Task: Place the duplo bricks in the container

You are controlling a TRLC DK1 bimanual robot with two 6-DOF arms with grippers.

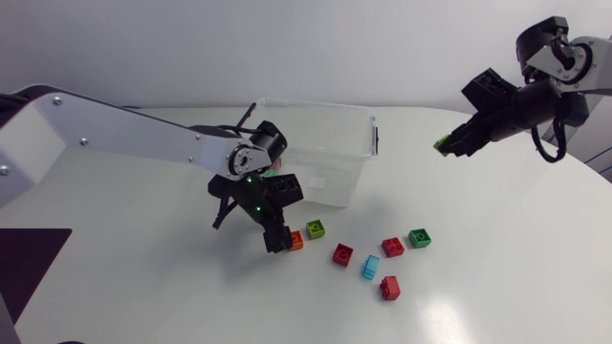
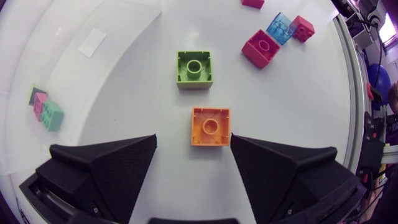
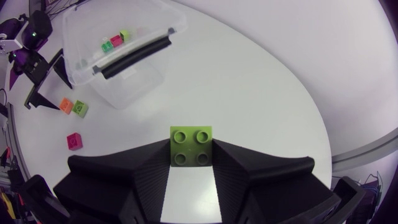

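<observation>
left gripper (image 2: 193, 140) wide open, straddling the orange brick (image 2: 211, 126) flat on the table near the container (image 1: 368, 143), square brick so no long axis, off-centre and close to one finger; right gripper (image 3: 191, 153) clamped on a lime brick (image 3: 190, 142), well apart from the container

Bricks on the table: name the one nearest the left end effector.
The orange brick, lying between the open fingers of the left end effector; the green brick sits farther ahead.
</observation>
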